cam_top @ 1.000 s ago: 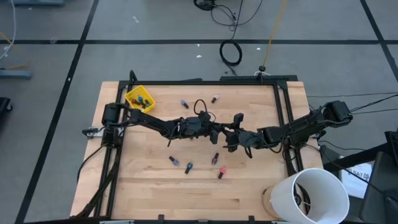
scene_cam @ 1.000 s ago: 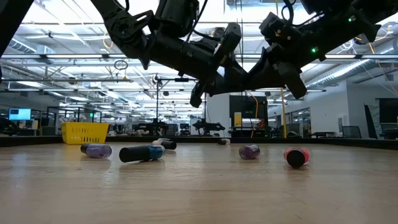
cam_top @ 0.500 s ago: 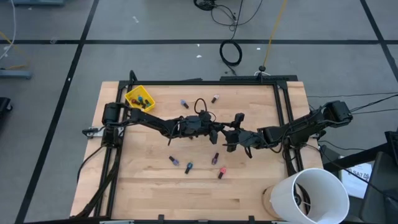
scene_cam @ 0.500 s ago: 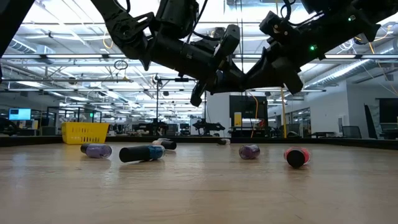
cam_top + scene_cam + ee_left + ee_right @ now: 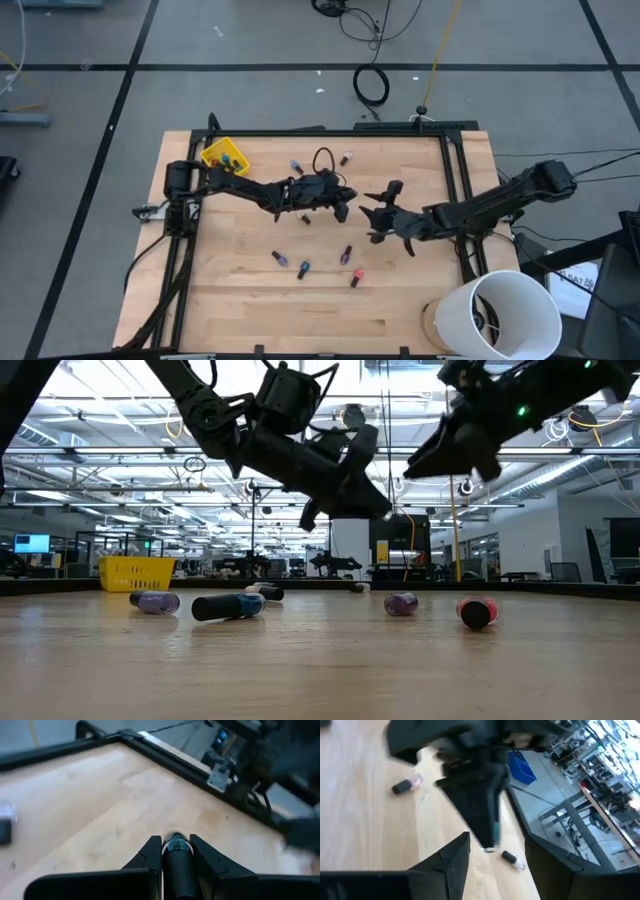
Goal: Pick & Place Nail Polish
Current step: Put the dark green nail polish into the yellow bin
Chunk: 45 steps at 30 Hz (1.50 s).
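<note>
Since a second ago my two arms separate, left gripper (image 5: 176,851) clamped on a green bottle (image 5: 176,846), right gripper (image 5: 492,850) apart; a thin grip could drop it.

Left hand (image 5: 176,851) clamped, right hand (image 5: 492,857) agape

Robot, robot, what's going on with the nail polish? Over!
Left gripper shut on a green nail polish bottle, up over the table. Right gripper open, empty, close beside. Other bottles lie below; nothing blocking.
</note>
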Available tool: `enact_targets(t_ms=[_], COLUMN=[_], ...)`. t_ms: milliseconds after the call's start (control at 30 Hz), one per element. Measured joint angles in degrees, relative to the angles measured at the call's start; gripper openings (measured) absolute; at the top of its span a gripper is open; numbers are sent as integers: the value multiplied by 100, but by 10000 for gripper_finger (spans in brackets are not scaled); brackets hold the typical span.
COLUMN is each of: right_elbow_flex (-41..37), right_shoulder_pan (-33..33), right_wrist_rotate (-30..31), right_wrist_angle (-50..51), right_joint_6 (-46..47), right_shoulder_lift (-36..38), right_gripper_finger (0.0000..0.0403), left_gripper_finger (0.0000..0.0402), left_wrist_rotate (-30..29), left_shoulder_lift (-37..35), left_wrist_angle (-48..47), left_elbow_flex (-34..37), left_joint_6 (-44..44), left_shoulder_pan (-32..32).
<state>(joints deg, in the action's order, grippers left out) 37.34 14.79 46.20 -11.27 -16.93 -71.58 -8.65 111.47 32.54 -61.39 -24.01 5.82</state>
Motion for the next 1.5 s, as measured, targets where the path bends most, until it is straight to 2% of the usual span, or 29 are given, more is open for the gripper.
enact_targets(t_ms=[100, 167, 333, 600, 867, 1067, 1300, 1500], right_elbow_flex=[0, -15, -443, -1186, -1460, -1628, -1672, -1668], right_shoulder_pan=[66, 72, 72, 70, 65, 67, 59, -14], right_wrist_rotate=[-37, -273, -901, -896, -1018, -1195, -1258, -1761], right_wrist_angle=[342, 614, 467, 133, 73, -79, -108, -111], right_joint_6=[278, 480, 776, 927, 1076, 1214, 1305, 1340], right_shoulder_lift=[487, 802, 1502, 2488, 2998, 3100, 3184, 3283], right_gripper_finger=[178, 175, 170, 169, 169, 169, 169, 169], left_gripper_finger=[52, 52, 52, 52, 52, 52, 52, 52], left_wrist_rotate=[178, 225, 245, 245, 264, 210, -385, -715], left_shoulder_lift=[-99, -156, -281, -461, -729, -1375, -2389, -3116], left_wrist_angle=[34, 52, 14, 4, 6, 731, 1481, 1827], left_elbow_flex=[6, 3, 9, 17, 119, 1027, 2414, 3089], left_joint_6=[646, 993, 1445, 1931, 2061, 1936, 1723, 1780], left_shoulder_pan=[-12, -53, -157, -347, -295, -168, -133, -270])
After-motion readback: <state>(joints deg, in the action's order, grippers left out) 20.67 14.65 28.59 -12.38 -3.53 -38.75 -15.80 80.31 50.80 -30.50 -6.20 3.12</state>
